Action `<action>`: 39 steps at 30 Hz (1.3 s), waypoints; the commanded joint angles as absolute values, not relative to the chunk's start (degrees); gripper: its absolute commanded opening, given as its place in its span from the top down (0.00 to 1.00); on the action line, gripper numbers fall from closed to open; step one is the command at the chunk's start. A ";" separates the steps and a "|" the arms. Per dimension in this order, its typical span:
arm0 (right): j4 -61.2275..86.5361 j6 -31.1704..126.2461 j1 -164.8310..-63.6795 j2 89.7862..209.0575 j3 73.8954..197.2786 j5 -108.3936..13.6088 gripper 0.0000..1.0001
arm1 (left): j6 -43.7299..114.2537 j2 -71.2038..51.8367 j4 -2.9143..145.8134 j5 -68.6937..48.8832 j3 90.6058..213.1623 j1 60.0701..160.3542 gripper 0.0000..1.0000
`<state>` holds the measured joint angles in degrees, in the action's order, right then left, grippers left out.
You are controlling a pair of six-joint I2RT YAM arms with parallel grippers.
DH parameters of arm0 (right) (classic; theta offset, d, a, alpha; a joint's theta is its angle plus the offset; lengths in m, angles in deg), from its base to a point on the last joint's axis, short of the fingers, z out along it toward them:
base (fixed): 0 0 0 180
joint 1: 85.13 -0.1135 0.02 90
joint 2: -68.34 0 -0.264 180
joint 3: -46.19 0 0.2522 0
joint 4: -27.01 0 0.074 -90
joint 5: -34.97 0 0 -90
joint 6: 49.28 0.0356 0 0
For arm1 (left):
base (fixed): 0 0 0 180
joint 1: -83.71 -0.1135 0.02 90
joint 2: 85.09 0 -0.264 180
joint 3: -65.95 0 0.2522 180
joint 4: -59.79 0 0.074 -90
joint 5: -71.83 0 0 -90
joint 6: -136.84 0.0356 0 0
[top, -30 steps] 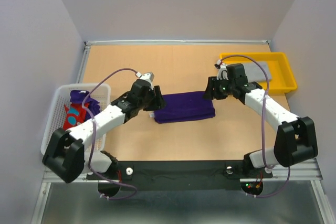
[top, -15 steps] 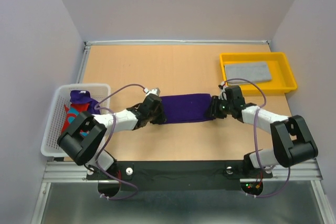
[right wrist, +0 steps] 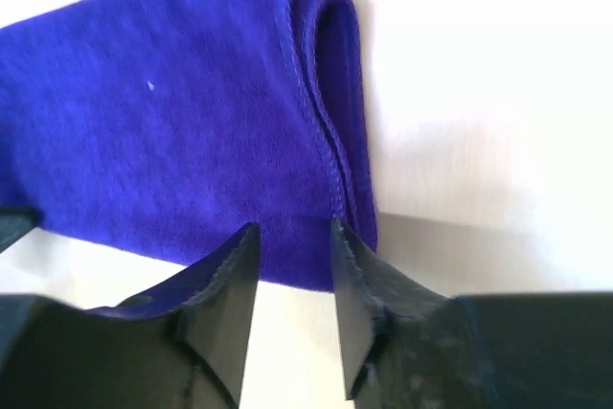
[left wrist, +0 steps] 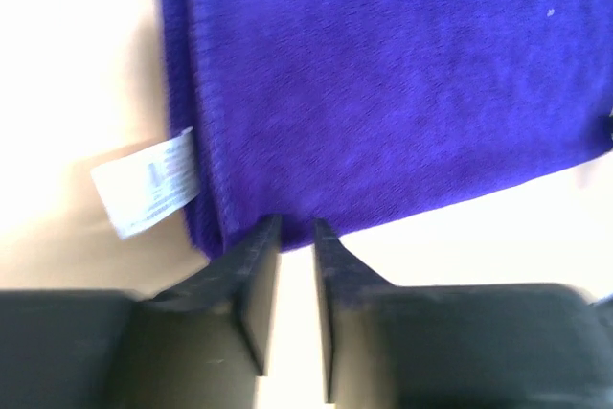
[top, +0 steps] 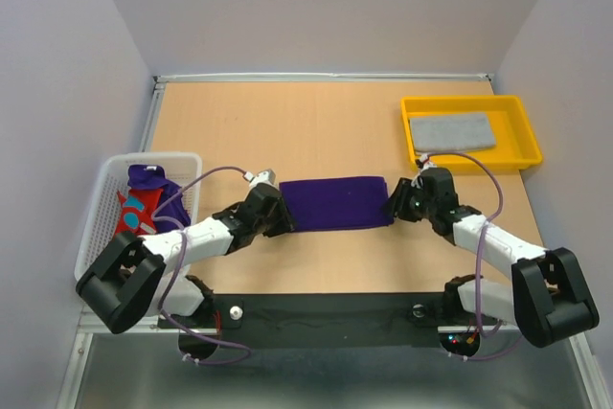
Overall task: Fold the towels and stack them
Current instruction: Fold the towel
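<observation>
A deep purple towel (top: pixel 335 203) lies folded in a flat strip on the table between my grippers. My left gripper (top: pixel 280 217) is at its left end, jaws a little apart, tips at the near edge of the towel (left wrist: pixel 383 93), with bare table between them (left wrist: pixel 295 227). A white label (left wrist: pixel 148 184) sticks out at the towel's left side. My right gripper (top: pixel 395 206) is at the right end, open, its tips (right wrist: pixel 292 227) just short of the folded edge of the towel (right wrist: pixel 172 141). A grey towel (top: pixel 452 131) lies folded in the yellow tray. A second purple towel (top: pixel 146 177) and the red towel (top: pixel 139 210) lie in the basket.
The yellow tray (top: pixel 525 136) stands at the back right. The white mesh basket (top: pixel 105 189) stands at the left edge of the table. Cables loop over both arms.
Both grippers moved down to the purple towel, which already lay folded on the table. They have drawn back slightly to its ends.
</observation>
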<state>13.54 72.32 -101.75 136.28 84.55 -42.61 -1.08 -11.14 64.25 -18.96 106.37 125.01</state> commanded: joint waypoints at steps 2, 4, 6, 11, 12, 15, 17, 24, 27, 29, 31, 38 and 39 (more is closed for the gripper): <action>16.49 66.13 -101.91 135.83 89.03 -27.92 0.55 | 1.58 -17.05 73.38 -22.65 110.20 125.20 0.56; 18.25 67.00 -102.53 139.25 90.88 -19.23 0.54 | 1.14 -18.29 73.29 -21.25 111.26 125.46 0.50; 19.75 67.53 -105.86 140.58 92.99 -18.90 0.54 | 0.79 -18.73 73.20 -20.98 113.02 125.99 0.49; 27.64 72.34 -112.63 144.79 94.85 -19.71 0.53 | 0.52 -17.07 71.45 -22.91 115.13 126.08 0.53; 32.97 73.67 -113.07 145.94 94.32 -18.22 0.53 | 0.61 -16.19 71.01 -22.91 115.22 126.08 0.55; 41.17 77.80 -114.92 150.86 92.22 -18.21 0.53 | 0.61 -12.50 68.73 -23.09 114.78 126.08 0.63; 44.01 78.08 -116.23 153.85 92.47 -18.03 0.53 | 0.44 -9.95 67.23 -23.00 113.56 126.08 0.67; 45.59 75.88 -117.21 158.52 87.47 -23.12 0.54 | -2.37 -5.90 60.20 -20.03 104.77 123.36 0.73; 45.68 76.05 -116.25 158.34 84.22 -25.67 0.55 | -2.55 -4.50 56.68 -16.43 101.96 119.58 0.75; 45.77 76.93 -113.54 156.06 81.86 -26.55 0.56 | -1.94 -3.71 56.33 -14.74 101.51 117.91 0.76; 45.68 77.99 -110.81 153.43 80.09 -27.52 0.56 | -1.50 -3.70 56.68 -14.21 101.51 117.20 0.77; 45.68 81.06 -97.97 147.80 73.23 -28.14 0.57 | 1.66 -5.72 58.96 -14.65 100.81 112.46 0.77; 45.68 81.50 -97.53 146.84 73.05 -28.31 0.57 | 2.80 -5.72 59.92 -14.91 101.07 111.58 0.78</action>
